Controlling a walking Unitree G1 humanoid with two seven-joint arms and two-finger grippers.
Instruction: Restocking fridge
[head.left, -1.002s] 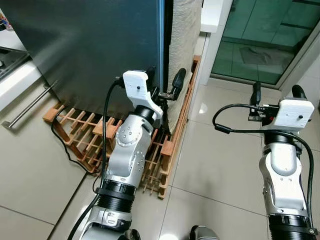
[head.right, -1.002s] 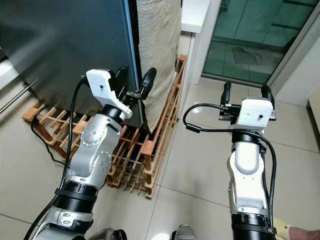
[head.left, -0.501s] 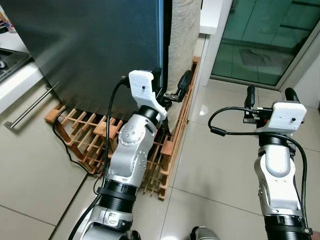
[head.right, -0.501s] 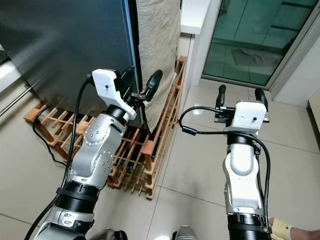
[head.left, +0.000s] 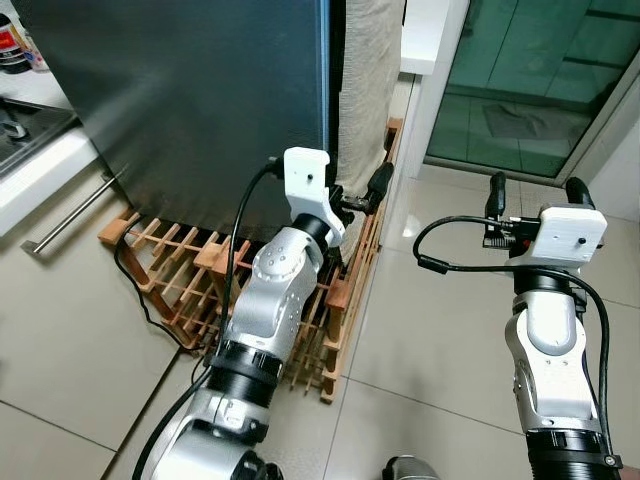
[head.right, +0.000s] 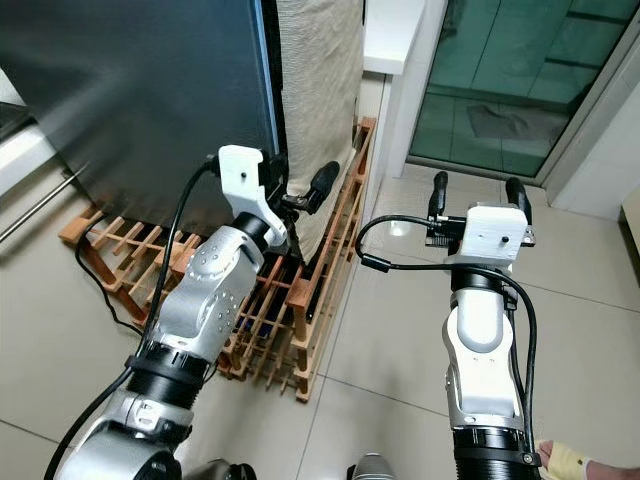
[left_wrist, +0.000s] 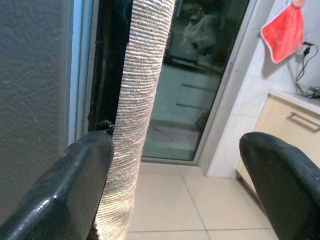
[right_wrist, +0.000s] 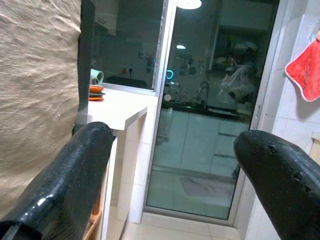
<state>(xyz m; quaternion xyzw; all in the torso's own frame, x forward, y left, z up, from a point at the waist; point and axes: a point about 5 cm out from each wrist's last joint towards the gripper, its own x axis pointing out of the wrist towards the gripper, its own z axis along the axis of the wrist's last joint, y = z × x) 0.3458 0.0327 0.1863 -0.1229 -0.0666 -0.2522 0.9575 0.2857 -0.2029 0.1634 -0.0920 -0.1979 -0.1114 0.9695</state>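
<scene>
The dark fridge stands at 11 o'clock on a wooden rack, its door closed. The left gripper, fingers apart, straddles the fridge's right edge beside a beige woven cover. The right gripper, at 2 o'clock, is spread and empty. The wrist views add a red cloth. No legible writing.

Both arms raised forward, hands spread open.

Left arm bent at the elbow and reaching up and ahead, left hand with its two black fingers parted wide. Right arm upright beside it, well apart, wrist level, right hand pointing forward with fingers likewise splayed, gripping nothing.
</scene>
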